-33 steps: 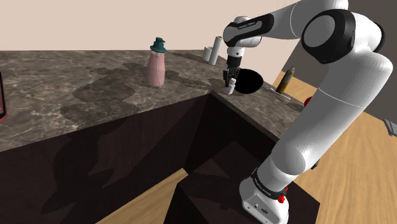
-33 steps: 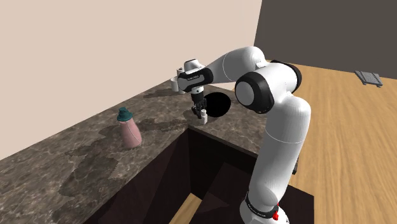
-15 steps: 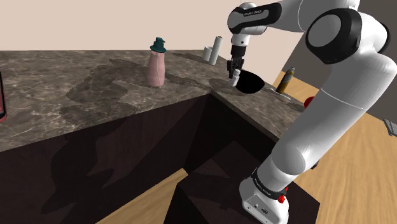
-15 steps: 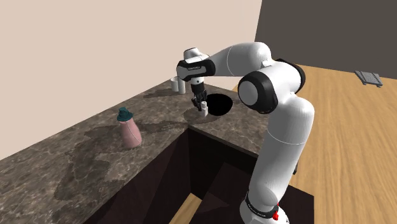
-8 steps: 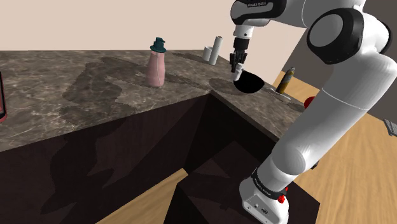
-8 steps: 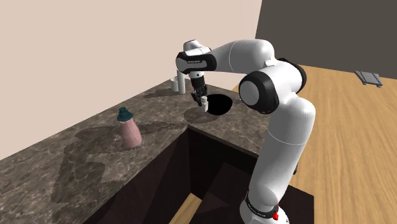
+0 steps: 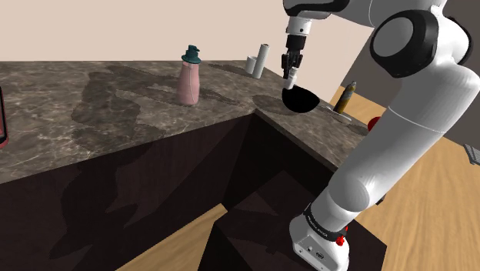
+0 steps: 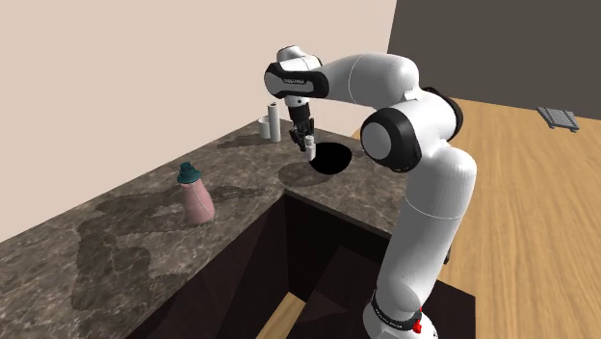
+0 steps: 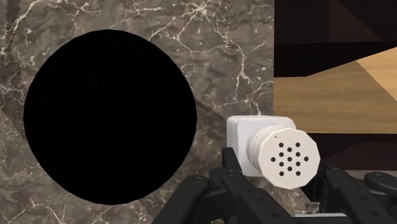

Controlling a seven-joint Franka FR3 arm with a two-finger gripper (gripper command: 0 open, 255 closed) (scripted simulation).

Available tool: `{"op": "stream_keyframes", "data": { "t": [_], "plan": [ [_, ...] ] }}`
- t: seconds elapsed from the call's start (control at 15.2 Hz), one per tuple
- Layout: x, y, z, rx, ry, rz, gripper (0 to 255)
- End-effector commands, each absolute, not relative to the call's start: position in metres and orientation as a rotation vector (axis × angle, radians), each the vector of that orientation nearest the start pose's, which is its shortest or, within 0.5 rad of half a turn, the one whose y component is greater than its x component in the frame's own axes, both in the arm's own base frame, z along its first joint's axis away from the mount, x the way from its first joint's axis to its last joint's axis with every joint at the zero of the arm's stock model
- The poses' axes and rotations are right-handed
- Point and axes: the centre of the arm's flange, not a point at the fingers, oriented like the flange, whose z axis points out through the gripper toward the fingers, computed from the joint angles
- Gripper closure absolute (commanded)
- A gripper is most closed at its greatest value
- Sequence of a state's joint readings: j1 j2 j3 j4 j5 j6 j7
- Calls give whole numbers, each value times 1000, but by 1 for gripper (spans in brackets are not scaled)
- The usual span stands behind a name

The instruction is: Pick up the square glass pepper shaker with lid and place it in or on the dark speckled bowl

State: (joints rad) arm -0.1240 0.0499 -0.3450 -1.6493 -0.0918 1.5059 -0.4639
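Marble counter (image 7: 115, 115) at wall corner. Claw (image 9: 280, 173) clamped on white shaker (image 9: 275, 151), perforated lid up; black bowl (image 9: 108, 118) below, just beside claw.

Shoulder cam: low, beside the stand (image 7: 369, 248) & a bit behind it. It looks across the table (image 7: 77, 108) to the wall. The arm is v. big & near on its right.

2nd cam: same side as the stand, but higher & further back. It looks down along the table w/ the wall on its left.

Both see the pink bottle (image 7: 188, 81), black bowl (image 7: 300, 100) & the table's inner corner.

Wrist cam: on the hand, looks straight down past the jaws, v. close to the shaker (image 9: 273, 149), bowl & table edge.
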Motion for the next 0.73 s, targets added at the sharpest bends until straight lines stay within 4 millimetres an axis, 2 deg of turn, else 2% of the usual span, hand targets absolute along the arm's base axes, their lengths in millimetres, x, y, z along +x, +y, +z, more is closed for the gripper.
{"op": "stream_keyframes", "data": {
  "t": [0.0, 0.33, 0.66],
  "plan": [
    [492, -256, 567, -3134, 6, 345, 255],
    [492, -256, 591, -3134, 6, 345, 255],
    [482, -321, 595, -3134, 6, 345, 255]
  ]
}}
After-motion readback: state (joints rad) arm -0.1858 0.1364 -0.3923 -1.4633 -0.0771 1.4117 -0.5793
